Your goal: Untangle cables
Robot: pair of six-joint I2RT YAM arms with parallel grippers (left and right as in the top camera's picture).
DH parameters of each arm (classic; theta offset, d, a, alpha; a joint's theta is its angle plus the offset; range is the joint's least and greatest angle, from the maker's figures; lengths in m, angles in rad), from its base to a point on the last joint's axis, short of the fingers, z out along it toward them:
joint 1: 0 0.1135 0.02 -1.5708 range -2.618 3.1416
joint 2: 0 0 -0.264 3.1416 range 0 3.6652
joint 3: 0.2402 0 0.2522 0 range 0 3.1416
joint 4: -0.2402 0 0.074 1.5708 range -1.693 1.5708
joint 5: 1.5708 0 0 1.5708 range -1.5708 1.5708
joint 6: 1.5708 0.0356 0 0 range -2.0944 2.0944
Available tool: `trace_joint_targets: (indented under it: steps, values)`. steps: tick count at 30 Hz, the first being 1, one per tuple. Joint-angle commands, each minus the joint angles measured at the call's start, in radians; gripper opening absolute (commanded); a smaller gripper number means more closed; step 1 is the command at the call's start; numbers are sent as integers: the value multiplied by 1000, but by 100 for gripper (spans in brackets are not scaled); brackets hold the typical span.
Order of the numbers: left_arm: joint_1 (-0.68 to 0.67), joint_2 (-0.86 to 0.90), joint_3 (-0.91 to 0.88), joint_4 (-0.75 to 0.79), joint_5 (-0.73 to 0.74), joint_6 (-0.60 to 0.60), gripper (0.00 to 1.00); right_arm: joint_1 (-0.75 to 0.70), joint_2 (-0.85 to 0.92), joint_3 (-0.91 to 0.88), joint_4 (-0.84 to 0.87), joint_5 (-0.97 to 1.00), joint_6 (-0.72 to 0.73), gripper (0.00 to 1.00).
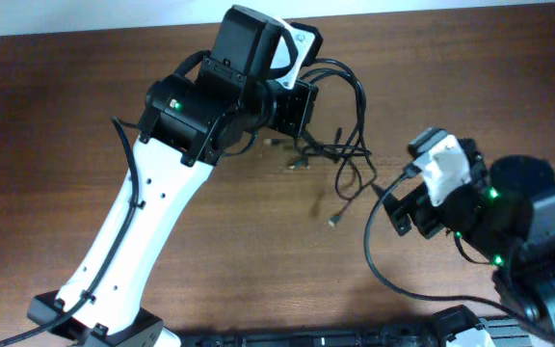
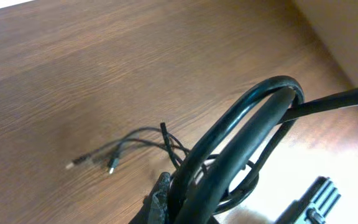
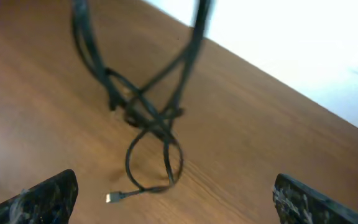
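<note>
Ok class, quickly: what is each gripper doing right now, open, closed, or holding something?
The left gripper is closed, holding the cables.
The right gripper is open, holding nothing.

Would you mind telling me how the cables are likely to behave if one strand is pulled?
Probably floppy: the cables lie in loose curves and a loop. Likely light, since they are thin. Pulling one strand would likely drag the others, as they cross in a knot above the loop.

Smooth wood-grain table (image 1: 66, 116), glossy black plastic-sheathed cables (image 1: 353, 159), matt black plastic arm housing (image 1: 196, 106), smooth white arm link (image 1: 133, 241)
</note>
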Motion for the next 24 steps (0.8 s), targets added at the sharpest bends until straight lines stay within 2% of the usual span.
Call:
trace_joint_targets:
  steps: [1,3,5,6,7,8,11,12,13,14,18,20,21,22,24]
  values:
    - [3,-17,16,27,82,23,0,-2,54,7,-20,-131,-112,97]
    - [3,-17,16,42,112,23,0,-2,90,7,-20,-163,-113,96]
    - [3,-17,16,53,131,22,0,-2,120,7,-23,-166,-113,86]
    - [3,-17,16,63,142,19,0,-2,151,7,-29,-166,-113,72]
    - [3,-17,16,64,142,19,0,-2,165,7,-31,-166,-113,68]
    - [3,-17,16,64,142,19,0,-2,178,7,-31,-164,-113,57]
    - [3,-17,16,63,188,20,0,-2,217,7,-28,-145,-113,21]
    - [3,-17,16,63,193,20,0,-2,227,7,-26,-134,-112,11]
    - [3,-17,16,63,193,20,0,-2,234,7,-26,-131,-112,7]
    - [3,-17,16,63,193,20,0,-2,238,7,-22,-132,-112,4]
    - [3,-17,16,63,193,19,0,-2,226,7,-16,-132,-111,5]
    - [3,-17,16,63,193,19,0,-2,215,7,-16,-132,-112,15]
    - [3,-17,16,63,193,19,0,-2,209,7,-16,-132,-112,24]
    - [3,-17,16,63,193,20,0,-2,206,7,-16,-132,-112,28]
    - [3,-17,16,63,193,20,0,-2,195,7,-16,-134,-113,29]
